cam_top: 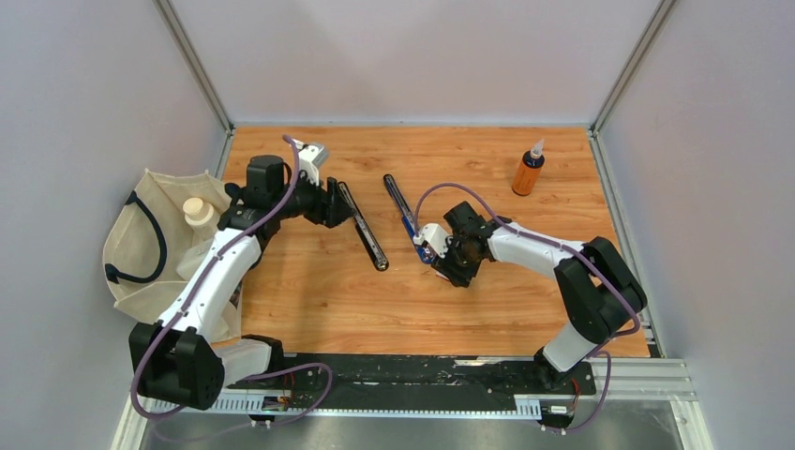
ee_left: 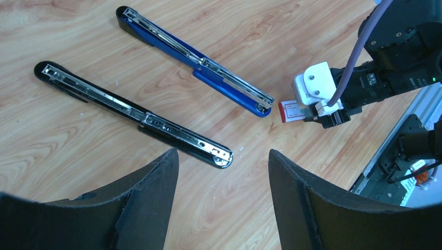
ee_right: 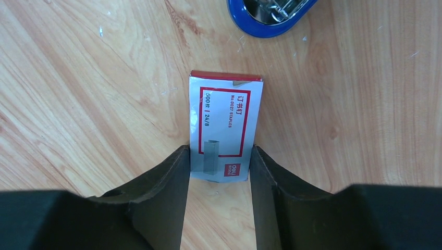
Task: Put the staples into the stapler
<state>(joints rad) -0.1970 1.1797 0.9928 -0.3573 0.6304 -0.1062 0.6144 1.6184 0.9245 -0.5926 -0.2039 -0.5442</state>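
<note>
The staples box (ee_right: 225, 125), white with a red label, sits between my right gripper's (ee_right: 220, 156) fingertips. They press on both sides of its near end, low over the table. It also shows in the left wrist view (ee_left: 290, 110). No loose staple strip shows. A blue stapler (cam_top: 398, 204), opened out flat, lies just beyond the box, and its end (ee_right: 271, 15) is close ahead. A black stapler (cam_top: 361, 225), also opened flat, lies to its left. My left gripper (ee_left: 224, 166) is open and empty, high over the table by the black stapler's (ee_left: 133, 113) far half.
An orange bottle (cam_top: 528, 172) stands at the back right. A cream cloth bag (cam_top: 155, 239) with a round cream object (cam_top: 198, 210) on it lies at the left edge. A black rail (cam_top: 422, 375) runs along the table's near edge.
</note>
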